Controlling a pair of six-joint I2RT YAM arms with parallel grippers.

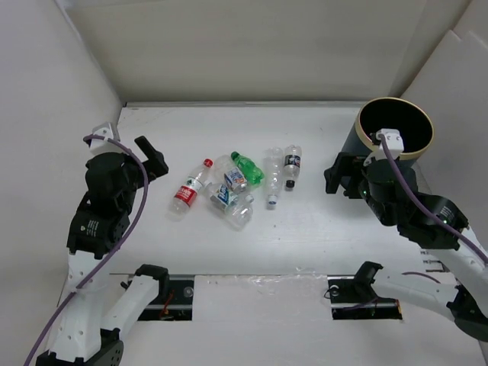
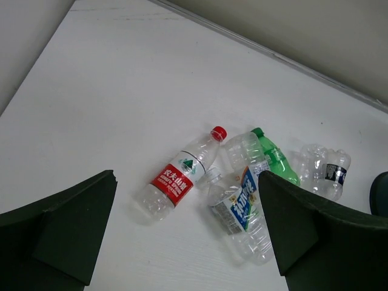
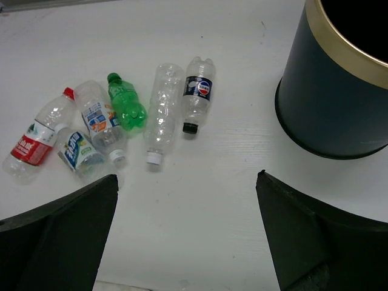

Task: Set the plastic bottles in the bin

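Red-labelled bottle (image 1: 191, 189) sits right of my left tool (image 1: 152, 158) | axis near-left to far-right | left arm nearer | left tool, right tool (image 1: 333, 175) released.

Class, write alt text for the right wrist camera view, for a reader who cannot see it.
Six small plastic bottles lie on their sides in a loose cluster on a white table, left of a dark bin with a gold rim. The right end effector frames the bottom of the view, open and empty.
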